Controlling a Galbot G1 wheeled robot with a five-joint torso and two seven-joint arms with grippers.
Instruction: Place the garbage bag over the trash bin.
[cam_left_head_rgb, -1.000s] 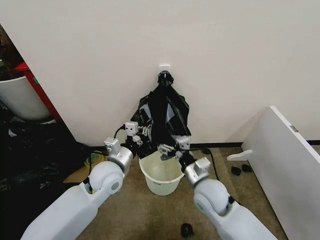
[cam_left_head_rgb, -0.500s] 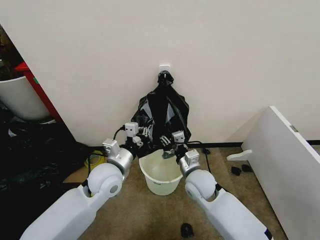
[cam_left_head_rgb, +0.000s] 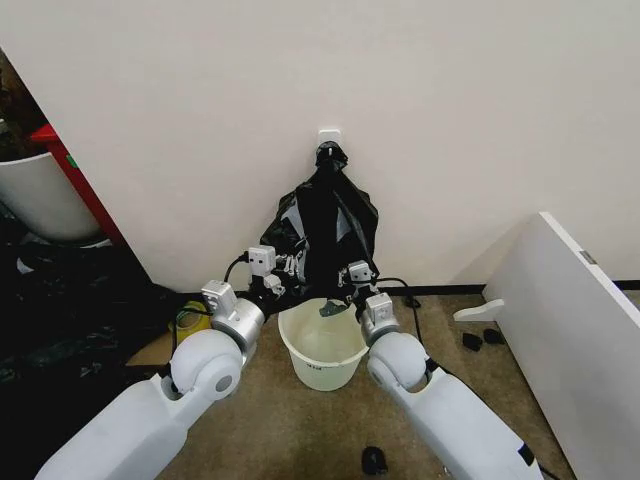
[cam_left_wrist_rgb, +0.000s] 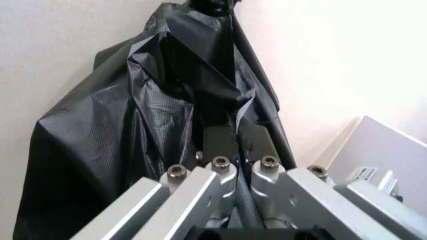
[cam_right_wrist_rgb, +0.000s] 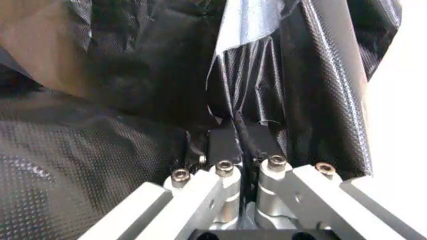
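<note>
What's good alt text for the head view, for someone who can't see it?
Both robot arms reach to a bunch of black bags hanging from a wall hook above a white bucket on the floor. The left hand and right hand are at the bunch's lower edge, just over the bucket's far rim. A white board leans at right.

Bag bunch (cam_left_head_rgb: 325, 235) lower edge partly hidden behind arms.

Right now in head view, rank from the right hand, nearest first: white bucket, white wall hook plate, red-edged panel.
1. Round cream-white plastic bucket, just below the right hand.
2. White wall hook plate, straight above.
3. Red-edged panel, far left.
</note>
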